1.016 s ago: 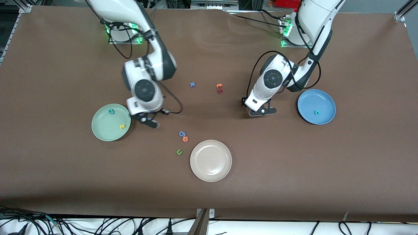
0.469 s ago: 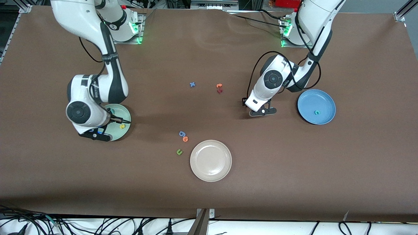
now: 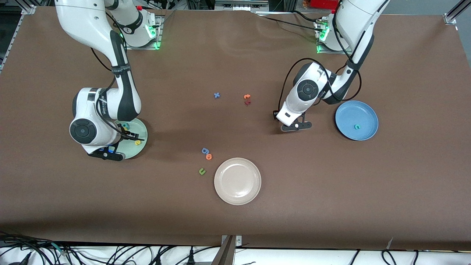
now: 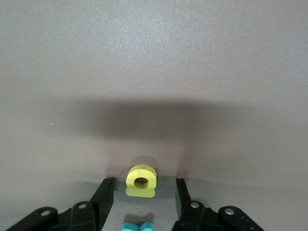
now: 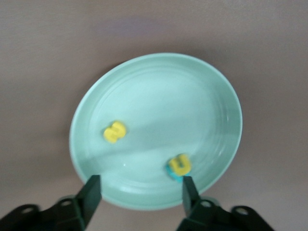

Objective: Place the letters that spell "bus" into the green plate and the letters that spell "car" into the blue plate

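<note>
Green plate (image 5: pixel 211 96) holds three letters; blue plate (image 3: pixel 366 110) one.

A robotics laboratory is indicated. Two white arms are mounted on bases lit with green lamps (image 3: pixel 156 45) at the edge of a brown-covered table (image 3: pixel 235 221) framed by aluminium profiles (image 3: pixel 453 14). Bundled cables (image 3: pixel 110 254) are seen along the table's near edge.
</note>
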Available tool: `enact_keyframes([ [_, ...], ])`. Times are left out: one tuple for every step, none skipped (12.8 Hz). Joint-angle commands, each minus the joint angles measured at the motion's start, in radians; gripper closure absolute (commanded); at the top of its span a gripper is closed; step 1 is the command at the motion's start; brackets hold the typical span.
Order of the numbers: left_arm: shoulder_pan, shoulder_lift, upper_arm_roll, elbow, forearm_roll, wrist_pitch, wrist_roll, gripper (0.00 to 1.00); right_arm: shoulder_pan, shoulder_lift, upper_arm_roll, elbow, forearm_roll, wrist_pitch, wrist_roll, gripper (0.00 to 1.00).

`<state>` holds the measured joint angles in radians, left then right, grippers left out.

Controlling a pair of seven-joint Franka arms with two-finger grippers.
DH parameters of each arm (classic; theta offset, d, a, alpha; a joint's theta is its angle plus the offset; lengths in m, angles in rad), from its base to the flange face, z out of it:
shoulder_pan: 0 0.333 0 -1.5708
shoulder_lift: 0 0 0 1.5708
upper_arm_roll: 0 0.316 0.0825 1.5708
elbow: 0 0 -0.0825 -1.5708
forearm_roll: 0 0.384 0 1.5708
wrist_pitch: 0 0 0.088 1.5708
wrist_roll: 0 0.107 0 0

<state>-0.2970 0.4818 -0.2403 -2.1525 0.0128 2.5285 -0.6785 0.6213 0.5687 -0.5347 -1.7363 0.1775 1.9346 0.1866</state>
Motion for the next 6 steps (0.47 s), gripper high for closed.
enact_keyframes([
  [0.001, 0.003, 0.002, 0.006, -0.004, -0.001, 0.0, 0.51, -0.003, -0.097, 0.002, 0.075, 0.014, -0.174, -0.015, 0.01],
  [0.002, 0.001, 0.002, 0.008, -0.004, -0.001, 0.001, 0.59, -0.003, -0.122, 0.001, 0.122, 0.013, -0.25, -0.016, 0.0],
  [0.005, 0.003, 0.004, 0.01, -0.005, -0.001, 0.001, 0.68, -0.005, -0.153, -0.004, 0.168, 0.013, -0.325, -0.018, 0.0],
  [0.007, 0.001, 0.006, 0.011, -0.005, -0.001, 0.007, 0.75, -0.006, -0.185, -0.013, 0.207, 0.013, -0.389, -0.028, 0.0],
  [0.007, 0.001, 0.007, 0.013, -0.005, -0.001, 0.008, 0.86, -0.006, -0.222, -0.019, 0.237, 0.004, -0.431, -0.036, 0.0],
  [0.009, 0.0, 0.009, 0.014, -0.005, -0.002, 0.01, 0.93, -0.006, -0.269, -0.027, 0.253, 0.001, -0.451, -0.036, 0.0],
])
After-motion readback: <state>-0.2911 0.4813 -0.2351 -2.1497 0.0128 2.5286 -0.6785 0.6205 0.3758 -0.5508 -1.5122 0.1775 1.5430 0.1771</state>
